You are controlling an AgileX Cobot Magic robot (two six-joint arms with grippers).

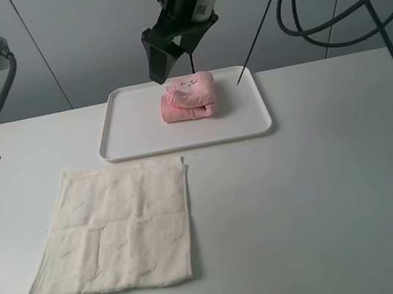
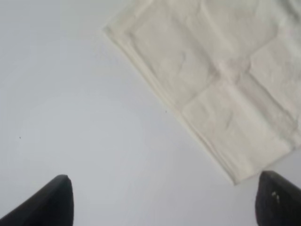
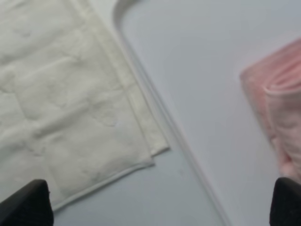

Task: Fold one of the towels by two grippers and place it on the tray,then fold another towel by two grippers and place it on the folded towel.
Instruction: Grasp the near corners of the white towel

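Embroidery (image 1: 188,83) on pink towel (image 1: 189,106) shows overhead only, apparently cropped wrist-side

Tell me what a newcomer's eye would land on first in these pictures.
The pink towel, folded into a chunky bundle, sits on the white tray at the far middle of the table, the one spot of colour. The right pincer hangs open over the tray's back edge, close by the bundle. Nearer the camera and to the left, the cream-white towel lies spread flat on the table.
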